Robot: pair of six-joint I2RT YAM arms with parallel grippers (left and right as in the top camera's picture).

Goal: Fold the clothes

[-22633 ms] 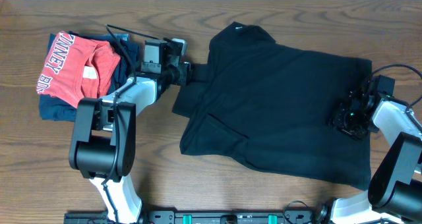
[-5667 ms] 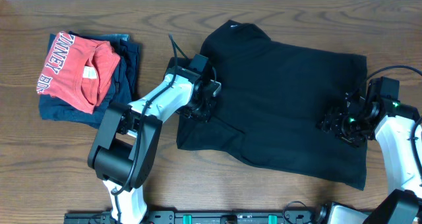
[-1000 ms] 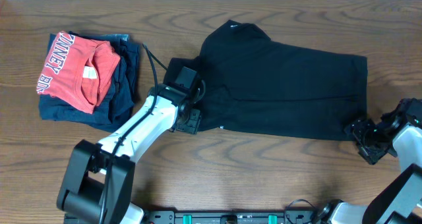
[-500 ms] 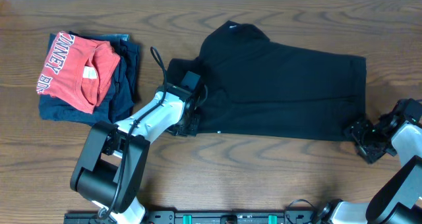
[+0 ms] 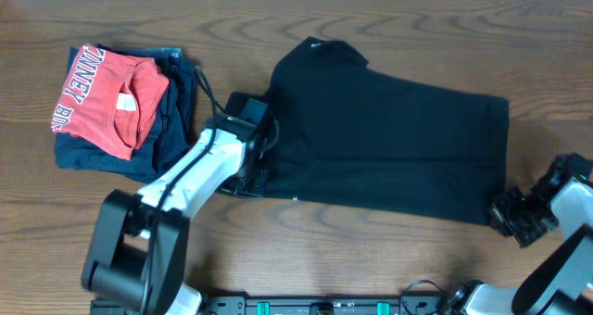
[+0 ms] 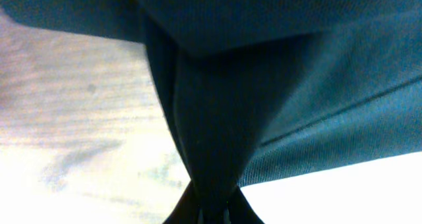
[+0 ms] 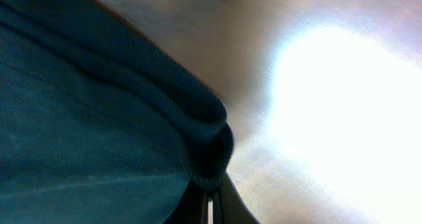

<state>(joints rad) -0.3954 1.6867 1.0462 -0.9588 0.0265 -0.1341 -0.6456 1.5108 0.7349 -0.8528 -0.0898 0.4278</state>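
Note:
The black shirt [image 5: 389,144] lies folded lengthwise across the middle of the table, its collar end with a small white mark at the upper left. My left gripper [image 5: 259,174] is shut on the shirt's lower left corner; in the left wrist view a bunched pleat of black fabric [image 6: 211,138] runs into the closed gripper [image 6: 212,216]. At the lower right corner my right gripper [image 5: 505,213] is shut on the hem. The right wrist view shows a rolled edge of the shirt [image 7: 208,145] pinched in that gripper [image 7: 210,201].
A red shirt with white lettering [image 5: 107,97] lies on a navy blue garment [image 5: 171,120] at the left of the table. Bare wooden tabletop [image 5: 371,259] runs along the front, and the table's far edge is at the top.
Both grippers have closed on the shirt's front corners. The shirt has shifted slightly left and toward the front, its lower edge now slanting down to the right.

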